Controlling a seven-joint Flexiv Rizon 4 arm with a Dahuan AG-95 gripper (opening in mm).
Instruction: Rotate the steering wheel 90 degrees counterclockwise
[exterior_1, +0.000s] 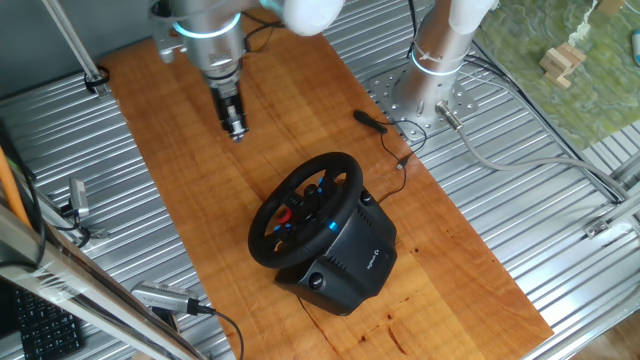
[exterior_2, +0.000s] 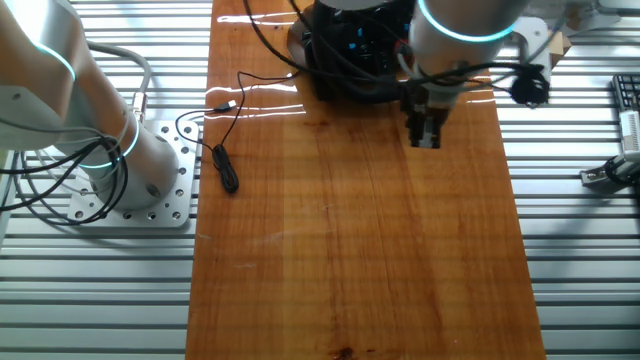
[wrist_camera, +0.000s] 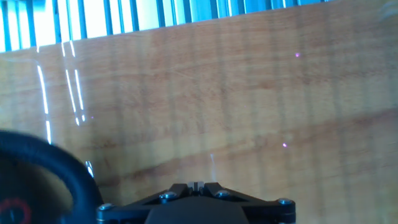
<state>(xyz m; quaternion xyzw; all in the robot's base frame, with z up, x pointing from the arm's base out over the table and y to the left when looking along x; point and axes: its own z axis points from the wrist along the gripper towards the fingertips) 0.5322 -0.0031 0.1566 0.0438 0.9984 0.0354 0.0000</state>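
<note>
ribbed metal decking surrounds a wooden board (exterior_1: 300, 100) where the steering wheel (exterior_1: 305, 207) sits tilted on its black base (exterior_1: 350, 262). gripper (exterior_1: 236, 128) hangs apart above bare wood, fingers pressed together. best to spread them, approach the rim square, then clamp firmly before turning, minding the loose cable (exterior_1: 385, 128)

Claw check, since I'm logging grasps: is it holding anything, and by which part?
Nothing. The claw hangs shut over bare wood, apart from the wheel.
</note>
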